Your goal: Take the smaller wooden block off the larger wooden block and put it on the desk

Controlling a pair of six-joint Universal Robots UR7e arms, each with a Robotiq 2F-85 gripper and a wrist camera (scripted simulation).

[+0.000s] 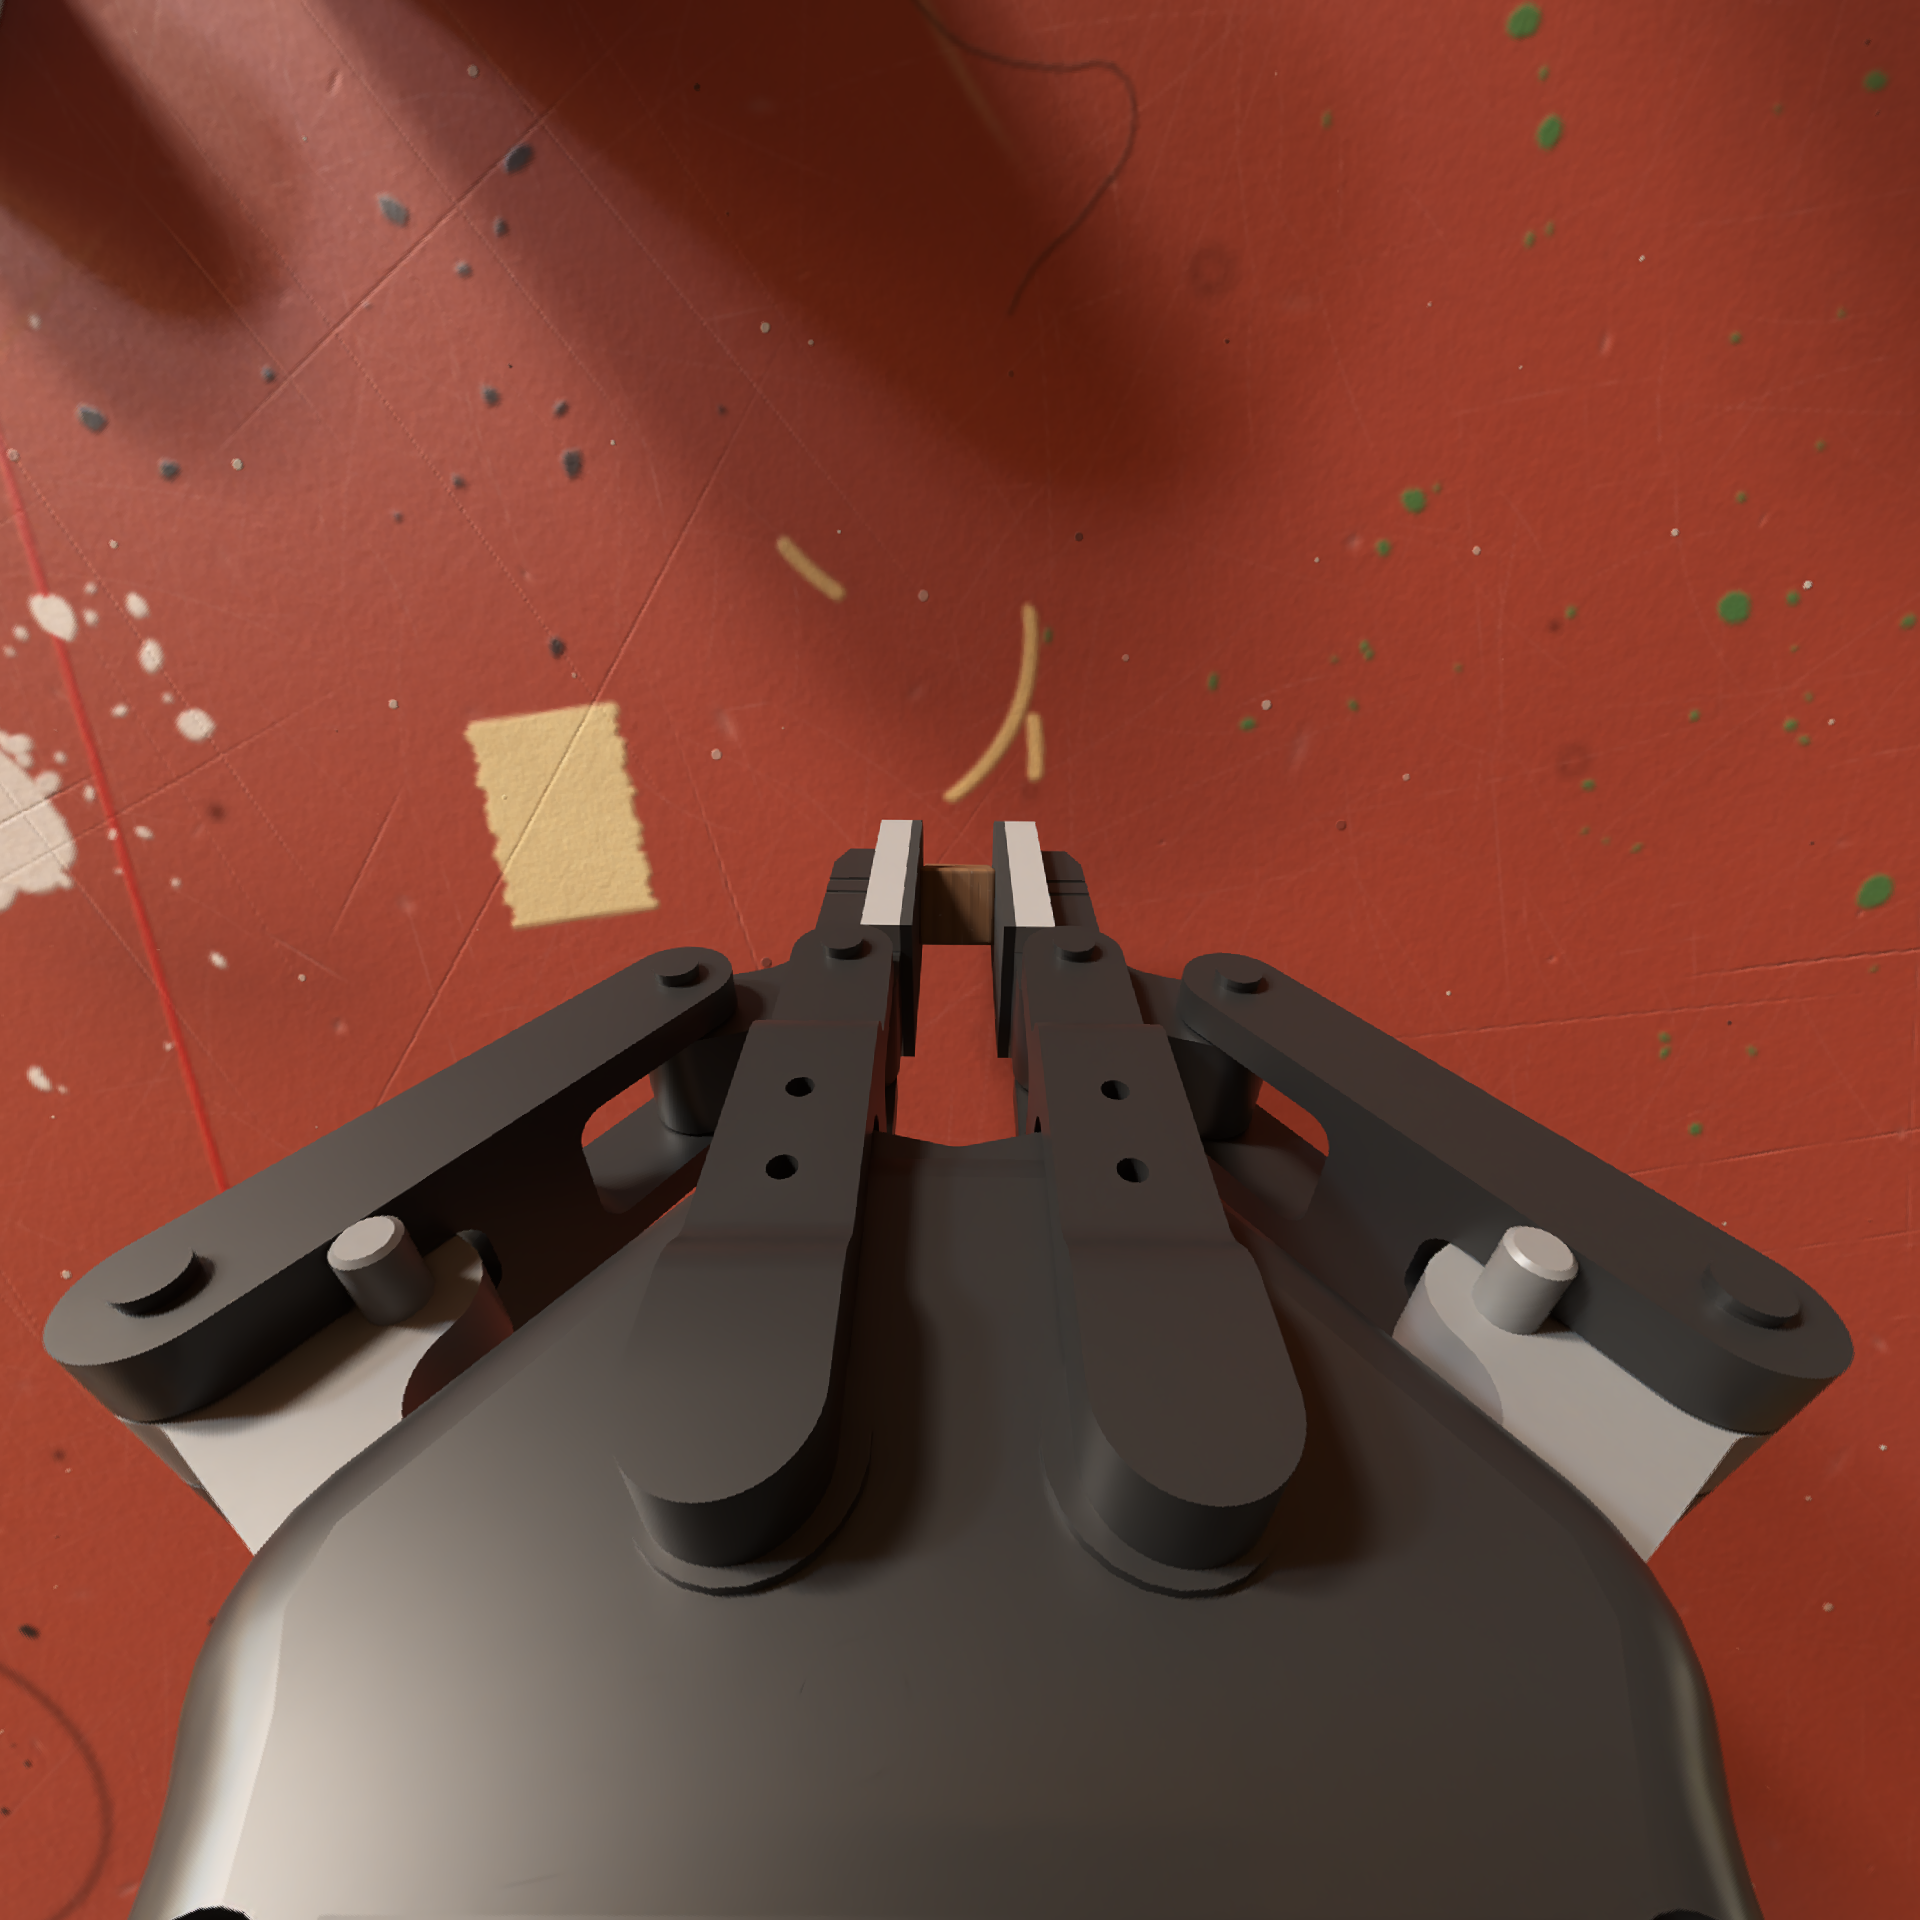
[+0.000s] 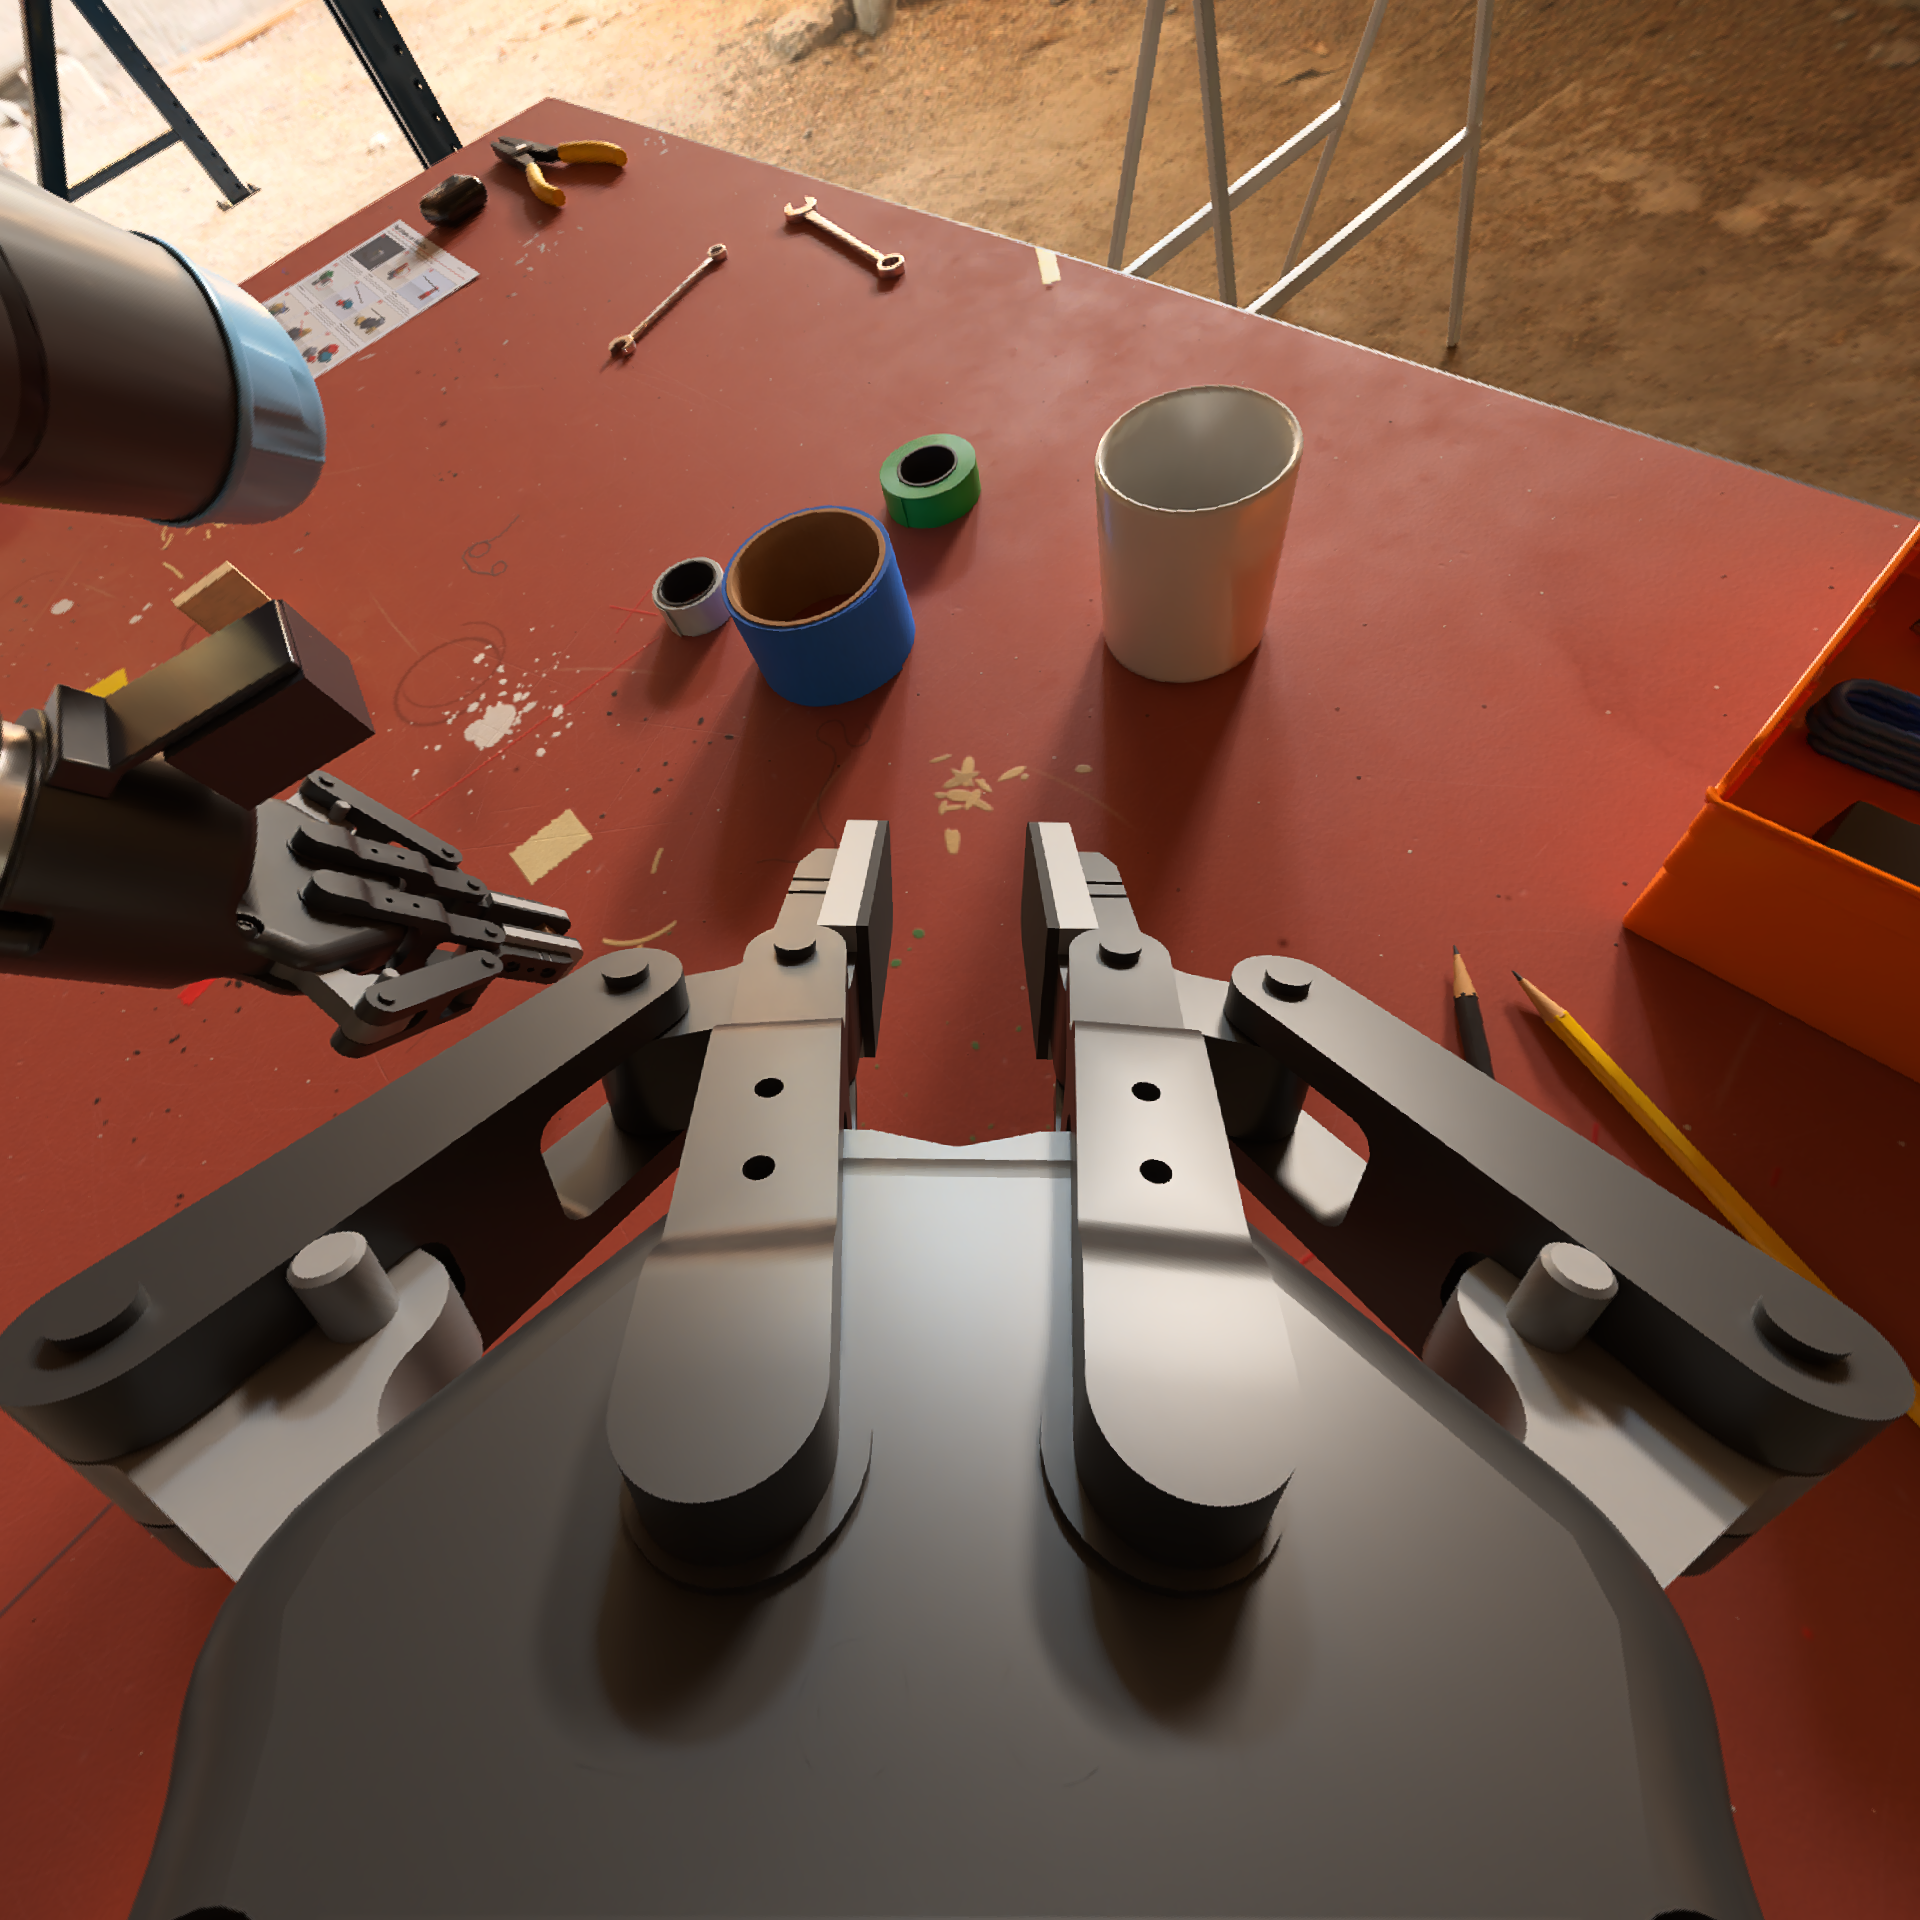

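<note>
A: What is the left end effector (image 1: 957, 873) doing?

B: Its two fingers are standing nearly together, pinching the smaller wooden block (image 1: 956, 902) between the pale pads. The block is showing only as a tan sliver in the gap, and it is hanging above the red worktop (image 1: 1351, 935) rather than lying on it, as far as the left wrist view tells.

A: And the larger wooden block?

B: It is lying on the worktop in the right wrist view, a tan slab (image 2: 220, 594) peeking out behind the left arm's dark wrist housing, well apart from the white cup (image 2: 1195, 540).

A: Where is the left end effector sitting relative to that cup?

B: In the right wrist view it (image 2: 556, 940) is reaching in well to the left of the cup and nearer the camera, close to a scrap of beige tape (image 2: 551, 847) stuck on the worktop. From this angle I cannot tell what it is holding.

A: The right end effector (image 2: 956, 883)?

B: It is hovering with its fingers standing apart, a moderate gap between them and nothing in it. It is pointing toward the cup, with a blue tape roll (image 2: 821, 608), a green tape roll (image 2: 930, 480) and a small grey roll (image 2: 690, 595) lying left of the cup, and an orange box (image 2: 1766, 894) to the cup's right.
</note>
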